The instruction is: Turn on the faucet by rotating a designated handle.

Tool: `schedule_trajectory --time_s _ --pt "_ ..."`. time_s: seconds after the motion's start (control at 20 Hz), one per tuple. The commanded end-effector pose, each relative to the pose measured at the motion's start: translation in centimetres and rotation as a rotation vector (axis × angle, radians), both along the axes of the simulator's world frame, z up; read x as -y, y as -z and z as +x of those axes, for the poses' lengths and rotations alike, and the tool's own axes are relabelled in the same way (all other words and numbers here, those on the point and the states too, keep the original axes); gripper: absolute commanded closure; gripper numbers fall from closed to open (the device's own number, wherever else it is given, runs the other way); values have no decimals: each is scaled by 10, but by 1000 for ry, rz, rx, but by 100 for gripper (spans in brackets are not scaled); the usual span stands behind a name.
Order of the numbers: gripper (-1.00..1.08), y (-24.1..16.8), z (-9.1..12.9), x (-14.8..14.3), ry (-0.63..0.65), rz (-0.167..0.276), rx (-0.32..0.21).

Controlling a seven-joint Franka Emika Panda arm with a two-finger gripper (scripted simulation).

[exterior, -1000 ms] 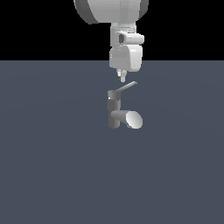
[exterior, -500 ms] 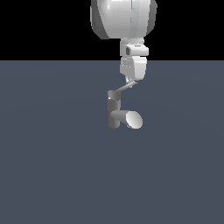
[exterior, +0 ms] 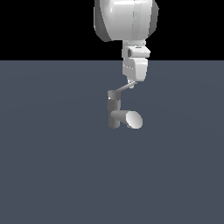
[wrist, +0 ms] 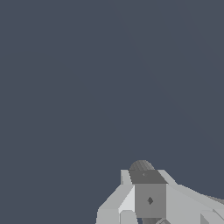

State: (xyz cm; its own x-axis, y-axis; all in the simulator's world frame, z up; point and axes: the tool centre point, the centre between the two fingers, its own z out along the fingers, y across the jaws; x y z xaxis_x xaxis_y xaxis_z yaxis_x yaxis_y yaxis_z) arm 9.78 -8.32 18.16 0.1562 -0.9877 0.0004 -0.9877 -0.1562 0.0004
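Note:
The faucet (exterior: 114,109) is a small grey upright post with a thick short spout (exterior: 129,119) that ends in a pale oval face. The handle (exterior: 123,89) is a thin light-grey lever slanting up from the post's cap toward the exterior view's right. My gripper (exterior: 131,83) hangs from above, its narrow tip at the handle's outer end; the fingers look pressed together and hold nothing. In the wrist view my gripper's squarish fingers (wrist: 150,200) and a rounded dark-grey part just past them show at the frame's edge. The fingers are distinct there.
The faucet stands on a flat dark blue-grey floor (exterior: 52,166). The big white arm link (exterior: 124,19) hangs above and behind the faucet. No other objects are in view.
The arm and gripper have moved toward the exterior view's right and slightly down, from above the handle's middle to its outer end. The handle's slant looks about the same.

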Motion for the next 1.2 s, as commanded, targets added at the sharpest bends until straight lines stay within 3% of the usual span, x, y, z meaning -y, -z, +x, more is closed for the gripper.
schedule_trajectory --time_s 0.0,1.15 --pt "108 0 -3 1 0 0 0" --pt "108 0 -66 16 0 0 0"
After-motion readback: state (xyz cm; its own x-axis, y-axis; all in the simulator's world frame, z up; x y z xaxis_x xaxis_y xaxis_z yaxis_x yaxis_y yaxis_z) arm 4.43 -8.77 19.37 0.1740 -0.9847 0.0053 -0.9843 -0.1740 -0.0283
